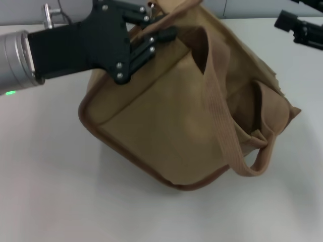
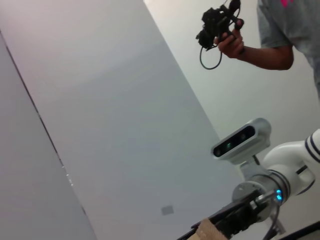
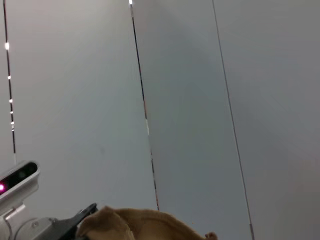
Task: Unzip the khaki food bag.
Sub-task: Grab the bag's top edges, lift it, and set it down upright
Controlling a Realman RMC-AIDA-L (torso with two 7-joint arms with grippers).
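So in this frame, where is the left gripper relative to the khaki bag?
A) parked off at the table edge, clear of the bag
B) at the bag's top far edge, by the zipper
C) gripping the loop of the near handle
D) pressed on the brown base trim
B: in the head view the left gripper sits at the top far edge of the khaki food bag, beside the metal zipper pull, well away from the base.

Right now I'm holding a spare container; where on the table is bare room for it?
Bare table lies in front of the khaki food bag. Crowded: the bag's far top, where the left gripper works; right gripper sits far right.
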